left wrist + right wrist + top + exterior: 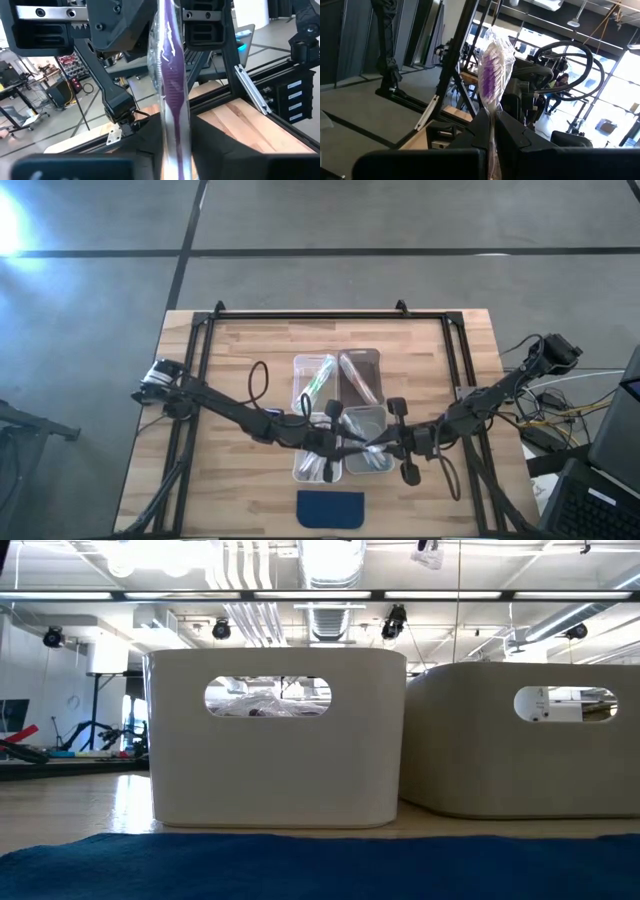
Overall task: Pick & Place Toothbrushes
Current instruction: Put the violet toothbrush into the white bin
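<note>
You have both grippers meeting over the near bins (368, 452) at the table's (240, 350) centre; the right gripper (492, 131) is pinching a wrapped purple toothbrush (492, 75) by its handle, bristles pointing up; the left gripper (335, 442) sits around the same brush, though you cannot tell whether its fingers press it; more toothbrushes (318, 380) lie in the far-left bin; the blue pad (331, 508) lies at the near edge.
</note>
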`<state>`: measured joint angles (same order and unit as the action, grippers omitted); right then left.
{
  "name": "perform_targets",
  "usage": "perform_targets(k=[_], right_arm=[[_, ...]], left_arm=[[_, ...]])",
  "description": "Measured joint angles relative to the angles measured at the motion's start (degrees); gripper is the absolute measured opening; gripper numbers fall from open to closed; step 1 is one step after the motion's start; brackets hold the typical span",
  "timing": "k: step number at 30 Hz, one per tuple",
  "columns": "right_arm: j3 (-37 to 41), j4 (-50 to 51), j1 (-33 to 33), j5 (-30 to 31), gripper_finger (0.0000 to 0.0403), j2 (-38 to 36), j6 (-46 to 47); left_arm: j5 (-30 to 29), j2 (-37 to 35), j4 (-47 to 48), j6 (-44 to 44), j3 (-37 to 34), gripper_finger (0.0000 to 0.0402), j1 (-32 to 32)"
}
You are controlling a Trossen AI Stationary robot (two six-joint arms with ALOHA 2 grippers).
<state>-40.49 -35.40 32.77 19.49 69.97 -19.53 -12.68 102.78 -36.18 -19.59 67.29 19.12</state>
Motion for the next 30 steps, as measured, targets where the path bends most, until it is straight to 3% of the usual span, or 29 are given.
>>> perform_targets(k=[4,15,22,30], right_arm=[[0.0,0.2,0.0,-0.1,0.0011,0.0,-0.1],[0.0,0.5,0.0,-0.1,0.0026,0.0,1.5],[0.0,3.3,0.0,1.5,0.0077,-2.3,4.1],[0.0,22.6,0.0,10.8,0.0156,-12.8,11.8]], left_arm=[[-0.2,0.0,0.4,0.2,0.0,0.0053,0.0],[-0.4,0.0,1.0,0.6,0.0,0.0053,0.0],[-1.0,0.0,1.3,1.6,-0.1,0.0056,0.0],[-7.9,-3.7,9.1,8.3,-0.2,0.0058,0.1]])
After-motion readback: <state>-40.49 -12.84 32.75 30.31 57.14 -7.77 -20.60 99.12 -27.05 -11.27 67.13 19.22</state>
